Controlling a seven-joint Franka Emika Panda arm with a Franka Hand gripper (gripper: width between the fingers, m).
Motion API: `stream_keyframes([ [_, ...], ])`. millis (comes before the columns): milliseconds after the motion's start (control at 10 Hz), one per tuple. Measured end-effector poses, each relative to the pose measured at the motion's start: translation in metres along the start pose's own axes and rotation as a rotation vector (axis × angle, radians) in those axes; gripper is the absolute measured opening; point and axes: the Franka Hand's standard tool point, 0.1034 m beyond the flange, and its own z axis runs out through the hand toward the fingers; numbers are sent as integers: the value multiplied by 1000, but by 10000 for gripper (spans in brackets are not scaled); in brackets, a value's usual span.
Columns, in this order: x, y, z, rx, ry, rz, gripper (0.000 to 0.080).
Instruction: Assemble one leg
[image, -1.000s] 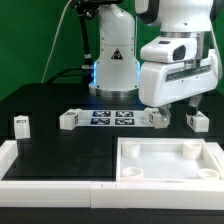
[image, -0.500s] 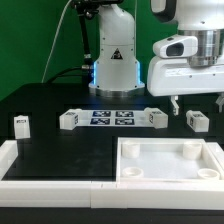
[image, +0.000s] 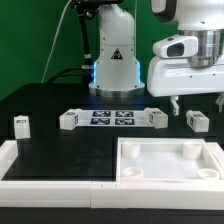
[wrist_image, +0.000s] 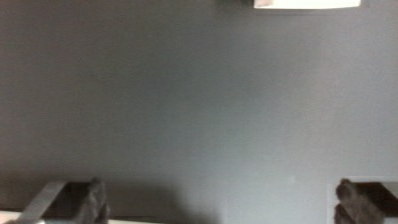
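Observation:
Several small white legs with square tags stand on the black table: one at the exterior view's far left (image: 21, 124), one at each end of the marker board (image: 68, 119) (image: 155, 116), and one at the right (image: 197, 120). My gripper (image: 198, 103) hangs open and empty near the right leg, touching nothing. In the wrist view my gripper (wrist_image: 222, 205) shows two dark fingertips (wrist_image: 71, 200) wide apart over bare table. A white part (wrist_image: 302, 4) shows at that picture's edge; I cannot tell which part it is.
The marker board (image: 112, 118) lies at the table's middle. The large white square panel (image: 170, 178) with round corner sockets lies at the front right. A low white border (image: 50, 183) runs along the front left. The robot base (image: 113, 60) stands behind.
Since a second ago my gripper has moved toward the exterior view's right, from beside the marker board's right-end leg to near the right leg. No part has moved.

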Motion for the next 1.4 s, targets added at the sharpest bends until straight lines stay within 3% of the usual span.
stream_keyframes([
  [200,-25,-38,11,6,-15,7,649],
  [300,-34,-48,13,5,-23,-8,649],
  [500,-47,-44,18,0,-37,-33,649],
  [800,-53,-39,20,-11,-69,-62,649],
  [1000,-58,-30,19,-53,-250,-79,649],
  [1200,-51,-30,20,-72,-379,-75,649],
  [1400,-59,-19,22,-105,-594,-78,649],
])
